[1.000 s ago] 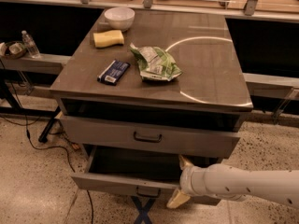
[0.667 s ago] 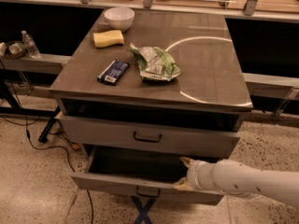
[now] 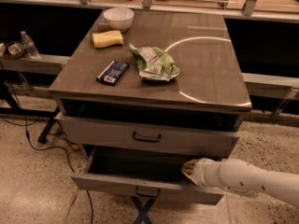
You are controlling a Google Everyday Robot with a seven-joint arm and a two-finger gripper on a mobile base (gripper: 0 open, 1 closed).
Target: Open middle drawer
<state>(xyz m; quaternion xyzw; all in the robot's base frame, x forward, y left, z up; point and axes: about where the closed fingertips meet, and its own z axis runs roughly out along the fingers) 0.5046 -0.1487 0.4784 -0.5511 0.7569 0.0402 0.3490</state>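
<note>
The middle drawer (image 3: pixel 112 185) is the low grey front with a small dark bail handle (image 3: pixel 147 192). It stands pulled out towards me, and its dark inside shows behind the front. My gripper (image 3: pixel 189 169) is at the end of the white arm (image 3: pixel 247 178), which comes in from the right. It sits over the drawer's right inner side, just behind the front panel. The taller-fronted grey drawer (image 3: pixel 147 136) above it is shut. The lowest drawer is hidden.
On the cabinet top (image 3: pixel 210 78) lie a white bowl (image 3: pixel 118 17), a yellow sponge (image 3: pixel 107 38), a blue packet (image 3: pixel 112 72) and a green chip bag (image 3: pixel 154 63). A water bottle (image 3: pixel 29 45) stands on the left shelf. Cables (image 3: pixel 28 139) run over the floor.
My gripper has moved from the drawer's right front edge a little in over the drawer. The drawer stays pulled out about as far as before.
</note>
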